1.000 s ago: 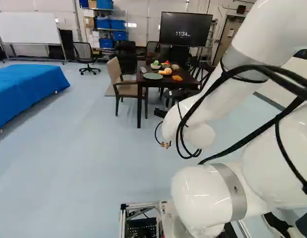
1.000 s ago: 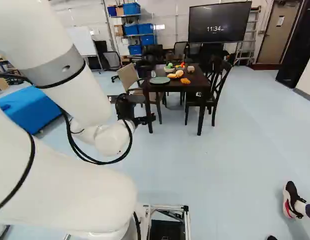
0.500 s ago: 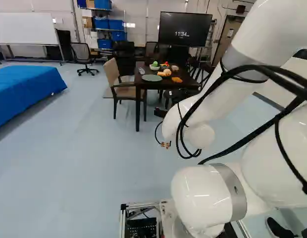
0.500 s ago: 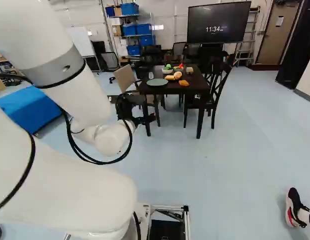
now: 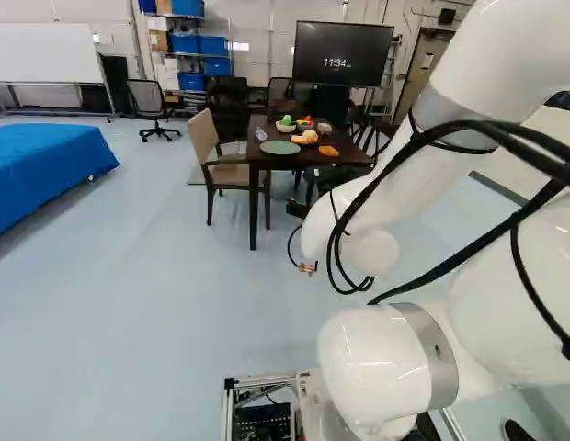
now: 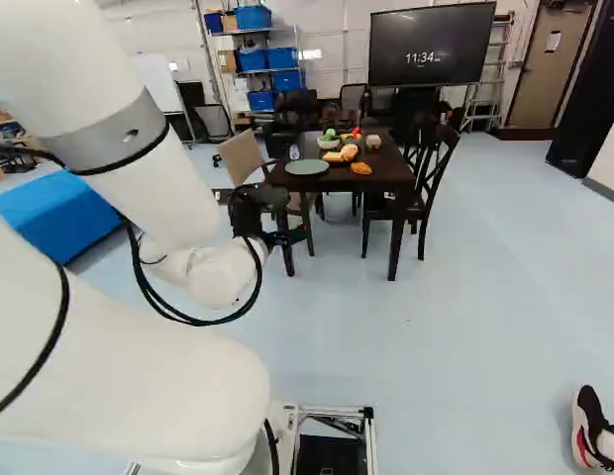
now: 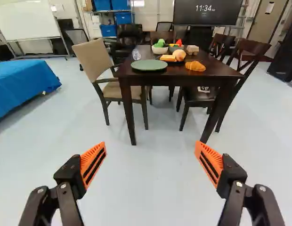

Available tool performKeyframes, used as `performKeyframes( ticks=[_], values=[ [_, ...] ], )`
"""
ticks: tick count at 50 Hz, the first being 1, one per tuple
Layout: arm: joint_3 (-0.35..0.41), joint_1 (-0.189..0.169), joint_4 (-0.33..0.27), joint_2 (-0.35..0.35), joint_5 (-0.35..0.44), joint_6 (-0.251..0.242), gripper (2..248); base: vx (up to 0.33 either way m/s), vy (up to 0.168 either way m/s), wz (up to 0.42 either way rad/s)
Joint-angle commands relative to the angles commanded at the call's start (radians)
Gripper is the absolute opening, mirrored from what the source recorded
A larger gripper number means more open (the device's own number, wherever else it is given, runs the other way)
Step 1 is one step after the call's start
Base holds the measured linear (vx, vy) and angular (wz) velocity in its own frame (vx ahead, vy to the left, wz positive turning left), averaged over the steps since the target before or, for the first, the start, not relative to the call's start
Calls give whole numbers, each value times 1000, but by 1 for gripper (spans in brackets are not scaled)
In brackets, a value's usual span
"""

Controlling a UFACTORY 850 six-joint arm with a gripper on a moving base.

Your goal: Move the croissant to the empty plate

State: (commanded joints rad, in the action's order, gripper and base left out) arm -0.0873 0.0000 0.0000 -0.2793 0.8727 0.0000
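My gripper is held out in front of the arm, short of the dark table. In the wrist view the gripper stands wide open, nothing between its orange-padded fingers. Ahead and beyond it, the orange-brown croissant lies directly on the table top near its front edge. The empty green plate sits by the same edge, left of the croissant in the base views. In the right base view the croissant and plate lie apart.
The dark table also bears a bowl with green food, bread-like pieces, a clear item and other food. A beige chair stands at its left, dark chairs at its right. A blue-covered table is far left. A person's shoe shows at right.
The base has moved forward, so the table and its items appear nearer and larger. The arm keeps its pose against its lowest joint. The person's foot has shifted.
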Motion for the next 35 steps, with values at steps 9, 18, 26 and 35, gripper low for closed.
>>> performKeyframes(
  ticks=[9,18,26,35],
  values=[
    [0,0,0,0,0,0,247,129,-24,-11],
    [0,0,0,0,0,0,247,141,-26,-10],
    [0,0,0,0,0,0,247,124,-32,-9],
    [0,0,0,0,0,0,247,134,-36,-10]
  ],
)
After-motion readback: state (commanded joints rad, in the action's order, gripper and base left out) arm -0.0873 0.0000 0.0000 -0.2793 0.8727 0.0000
